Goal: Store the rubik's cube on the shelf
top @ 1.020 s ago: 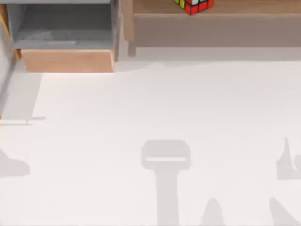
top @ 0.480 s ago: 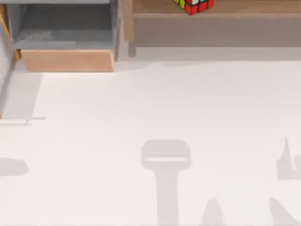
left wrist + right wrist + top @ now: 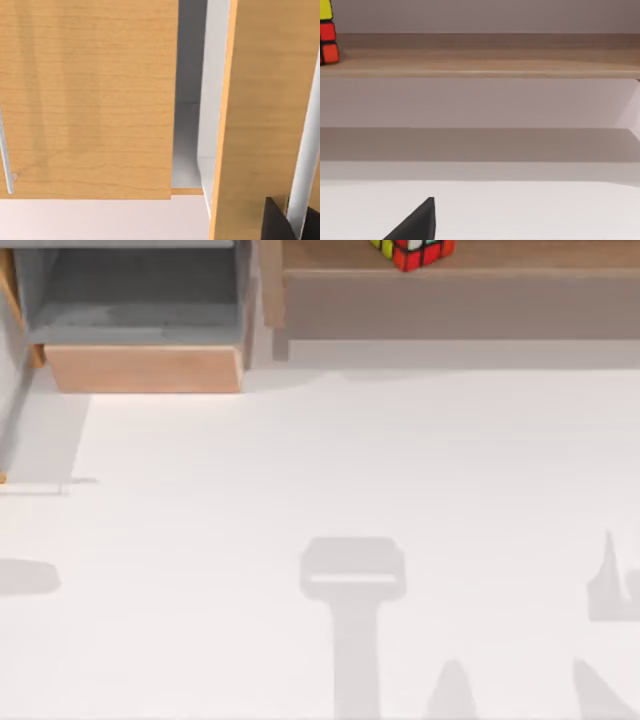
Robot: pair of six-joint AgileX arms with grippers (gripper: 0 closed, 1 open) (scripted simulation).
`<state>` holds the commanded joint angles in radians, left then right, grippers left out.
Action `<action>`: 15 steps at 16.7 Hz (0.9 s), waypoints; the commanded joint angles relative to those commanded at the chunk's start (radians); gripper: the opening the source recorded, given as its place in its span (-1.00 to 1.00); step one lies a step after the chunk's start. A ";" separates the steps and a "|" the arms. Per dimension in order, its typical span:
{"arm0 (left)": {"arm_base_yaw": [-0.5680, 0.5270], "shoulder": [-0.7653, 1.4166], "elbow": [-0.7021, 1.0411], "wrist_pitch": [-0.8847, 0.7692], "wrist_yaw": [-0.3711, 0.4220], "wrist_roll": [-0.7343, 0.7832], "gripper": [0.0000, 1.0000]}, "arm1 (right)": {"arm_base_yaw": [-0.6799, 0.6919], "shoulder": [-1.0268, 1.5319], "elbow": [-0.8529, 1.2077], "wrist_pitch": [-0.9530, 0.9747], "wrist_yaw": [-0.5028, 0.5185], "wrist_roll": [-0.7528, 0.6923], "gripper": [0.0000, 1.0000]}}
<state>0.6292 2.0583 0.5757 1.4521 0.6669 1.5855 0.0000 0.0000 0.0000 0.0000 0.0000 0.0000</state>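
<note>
- The right tool [image 3: 417, 226] shows in the right wrist view as one dark wedge low over the white bench [image 3: 520, 210]. I cannot tell whether it is spread or pressed together.
- The left tool [image 3: 280, 224] shows in the left wrist view as a dark tip close to light-wood panels. I cannot tell its state either.
- In the top view, grey shadows [image 3: 352, 580] lie on the near part of the bench [image 3: 300, 460]: one T-shaped in the middle, and smaller ones towards the left and right edges.
- The middle of the bench is bare white.
- At the far left stands the wooden box [image 3: 145, 368], with a light-wood front and a grey inside.
- In the left wrist view the same box [image 3: 90, 100] is seen close up as broad grained boards with a grey gap between them. A thin pale bar [image 3: 5, 150] runs along one board.
- Just right of the box, along the far edge, runs the shelf [image 3: 460, 300], with a tan top board above a grey-brown shaded face.
- The right wrist view faces the shelf [image 3: 485, 67] head-on across the bench.
- The rubik's cube [image 3: 412, 250] sits on the shelf's top board, towards its left end and near the board's front edge, partly cut off by the picture's edge.
- In the right wrist view the rubik's cube [image 3: 326, 35] rests on the board with its red and yellow squares showing.
</note>
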 joint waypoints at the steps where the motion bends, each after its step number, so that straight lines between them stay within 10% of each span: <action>1: -0.017 0.013 0.030 -0.017 -0.016 -0.001 -1.00 | 0.000 0.000 0.000 0.000 0.000 0.000 1.00; 15: -0.117 0.112 0.253 -0.143 -0.119 -0.005 -1.00 | 0.000 0.000 0.000 0.000 0.000 0.000 1.00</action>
<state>0.5122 2.1698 0.8285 1.3091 0.5482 1.5807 0.0000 0.0000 0.0000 0.0000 0.0000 0.0000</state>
